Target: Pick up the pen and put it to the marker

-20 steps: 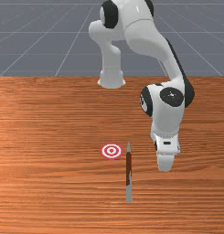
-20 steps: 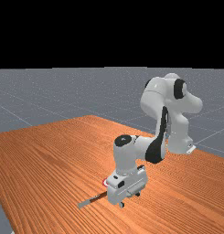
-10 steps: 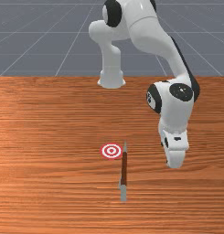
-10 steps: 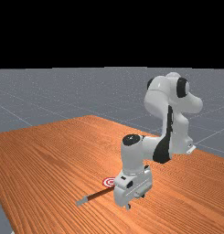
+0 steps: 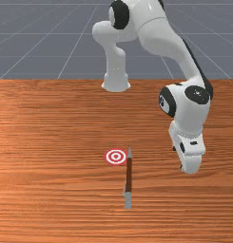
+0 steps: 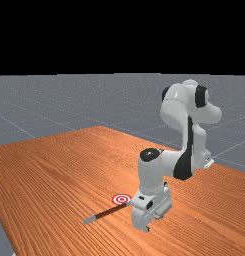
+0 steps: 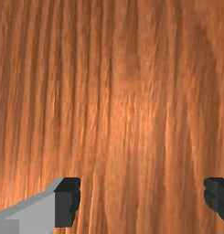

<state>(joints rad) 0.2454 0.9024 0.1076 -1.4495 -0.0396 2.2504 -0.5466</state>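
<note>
My gripper (image 5: pixel 190 165) is at the front view's right, well to the side of the pen (image 5: pixel 129 175). Its two dark fingertips stand wide apart in the wrist view, and bare wood lies between them at the gripper (image 7: pixel 142 201). The brown pen with grey ends lies flat, its pointed end toward the arm's base. Close beside that end, on the front view's left, is the red-and-white ring marker (image 5: pixel 115 156); whether they touch I cannot tell. In the far view the pen (image 6: pixel 109 212) lies left of the hand, near the marker (image 6: pixel 122 199).
The wooden table (image 5: pixel 51 190) stretches out around the pen and marker. The arm's base (image 5: pixel 116 80) stands at the table's far edge in the front view.
My open hand has moved toward the front view's right, away from the pen. Compared with a second ago, the pen lies slightly farther to the front view's left, closer to the marker.
</note>
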